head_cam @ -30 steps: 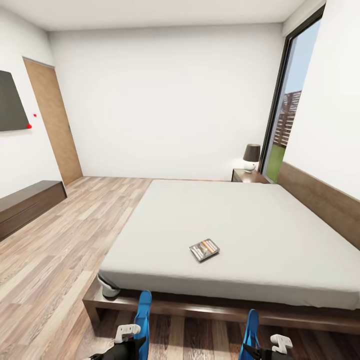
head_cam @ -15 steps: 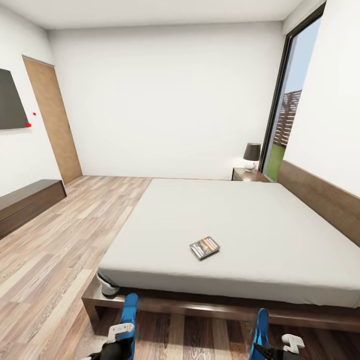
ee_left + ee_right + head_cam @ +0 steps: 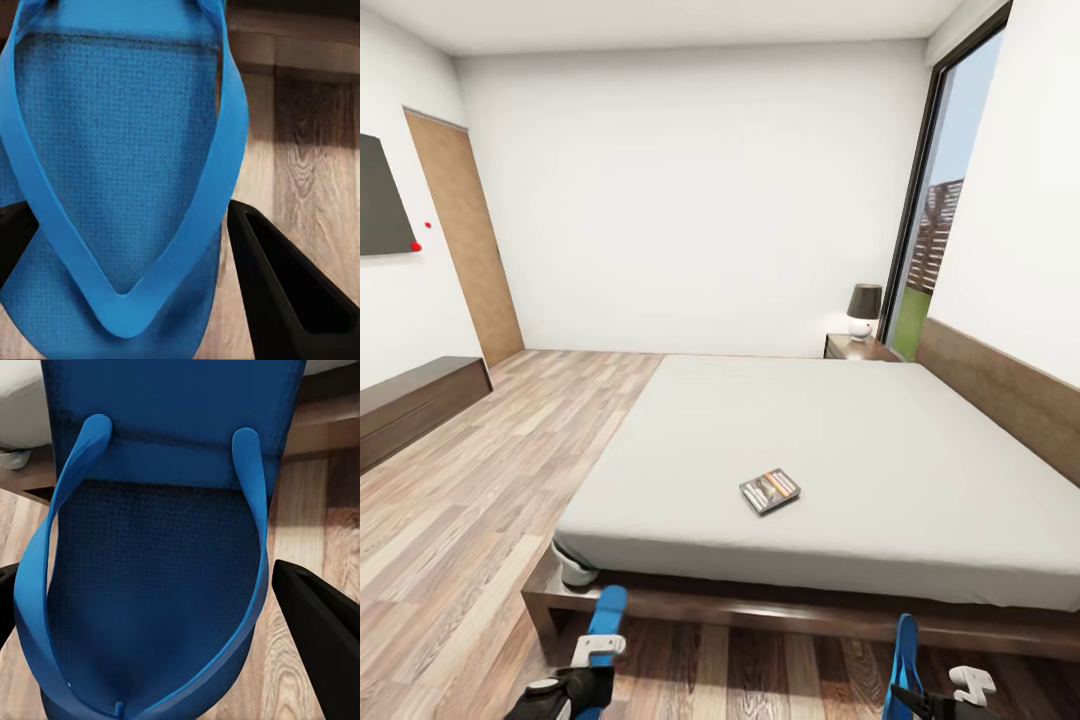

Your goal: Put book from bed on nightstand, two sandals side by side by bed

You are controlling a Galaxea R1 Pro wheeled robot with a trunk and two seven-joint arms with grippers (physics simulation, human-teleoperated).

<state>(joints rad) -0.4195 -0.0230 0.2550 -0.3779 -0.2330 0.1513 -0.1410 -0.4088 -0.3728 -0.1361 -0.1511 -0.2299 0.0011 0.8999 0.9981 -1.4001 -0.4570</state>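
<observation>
The book [image 3: 770, 490] lies flat on the grey mattress of the bed [image 3: 830, 440], close to its near long side. The nightstand [image 3: 857, 348] with its lamp stands at the far side, beside the headboard. In front of the bed's near long side, above the wooden floor, my left gripper [image 3: 592, 668] is shut on one blue sandal [image 3: 607, 612]. The left wrist view shows this sandal [image 3: 127, 172] between the black fingers [image 3: 292, 300]. My right gripper [image 3: 920, 695] is shut on the other sandal [image 3: 906, 650], whose straps and sole [image 3: 157, 570] sit between its fingers [image 3: 322, 622].
A long low dark bench [image 3: 410, 405] runs along the left wall under a wall screen [image 3: 380, 200], with a wooden door [image 3: 465, 240] beyond. A tall window [image 3: 930, 220] is at the far right. A corner of the bedding hangs at the bed frame's near left corner.
Both arms have spread apart: the left sandal moved left, the right sandal right. The book has stayed put.
</observation>
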